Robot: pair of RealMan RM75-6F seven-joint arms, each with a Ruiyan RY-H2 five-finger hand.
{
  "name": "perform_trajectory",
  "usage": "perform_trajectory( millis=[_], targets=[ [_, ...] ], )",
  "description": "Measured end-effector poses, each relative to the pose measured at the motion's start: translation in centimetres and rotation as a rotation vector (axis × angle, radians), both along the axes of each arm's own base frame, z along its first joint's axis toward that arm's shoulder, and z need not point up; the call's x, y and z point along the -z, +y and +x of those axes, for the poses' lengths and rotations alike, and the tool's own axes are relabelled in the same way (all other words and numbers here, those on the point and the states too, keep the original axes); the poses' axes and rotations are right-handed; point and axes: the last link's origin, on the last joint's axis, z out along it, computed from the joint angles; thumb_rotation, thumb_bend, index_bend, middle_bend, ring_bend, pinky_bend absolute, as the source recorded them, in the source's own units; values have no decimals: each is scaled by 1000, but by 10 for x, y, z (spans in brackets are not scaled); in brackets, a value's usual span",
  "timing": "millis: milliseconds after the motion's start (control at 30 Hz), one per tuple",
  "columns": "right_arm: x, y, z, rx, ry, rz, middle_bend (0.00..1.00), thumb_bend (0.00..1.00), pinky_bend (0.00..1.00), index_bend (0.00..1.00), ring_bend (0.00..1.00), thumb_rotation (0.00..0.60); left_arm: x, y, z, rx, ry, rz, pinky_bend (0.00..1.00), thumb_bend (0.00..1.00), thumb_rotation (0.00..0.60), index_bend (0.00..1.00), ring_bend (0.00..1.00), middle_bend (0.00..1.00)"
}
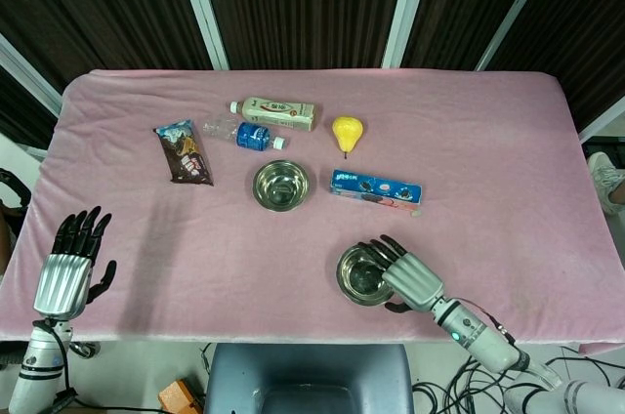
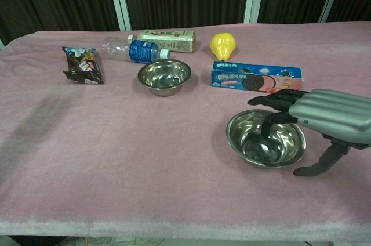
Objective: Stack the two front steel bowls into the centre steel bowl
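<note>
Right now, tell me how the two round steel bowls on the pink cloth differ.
The front steel bowl looks wider than the centre steel bowl. The right hand reaches over the front bowl's rim; nothing touches the centre bowl. The front bowl sits near the table edge, the centre bowl mid-table. Both are upright, shiny and empty.

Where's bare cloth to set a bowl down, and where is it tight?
Free: the wide front-left stretch between the snack packet, the centre bowl and the left hand; also the whole right side beyond the cookie box. Crowded: the back-centre cluster of water bottle, milk carton and pear, and around the front bowl, where the right hand reaches over the rim.
</note>
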Motion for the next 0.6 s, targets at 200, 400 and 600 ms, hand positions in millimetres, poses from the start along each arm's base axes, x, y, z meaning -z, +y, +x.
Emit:
perform_trajectory(
  millis=[200, 400, 600],
  targets=[
    [8, -2, 2, -13, -9, 24, 7, 543, 0, 678, 0, 600, 0, -1, -3, -14, -8, 4, 87, 413, 600, 0, 0, 0],
    [13, -7, 4, -46, -6, 33, 23, 636, 0, 709, 0, 600, -1, -1, -4, -14, -14, 0, 87, 413, 600, 0, 0, 0],
    [8, -15, 10, -68, -18, -10, 33, 642, 0, 710, 0, 600, -1, -1, -6, -18, -28, -1, 87, 411, 600, 0, 0, 0]
  ],
)
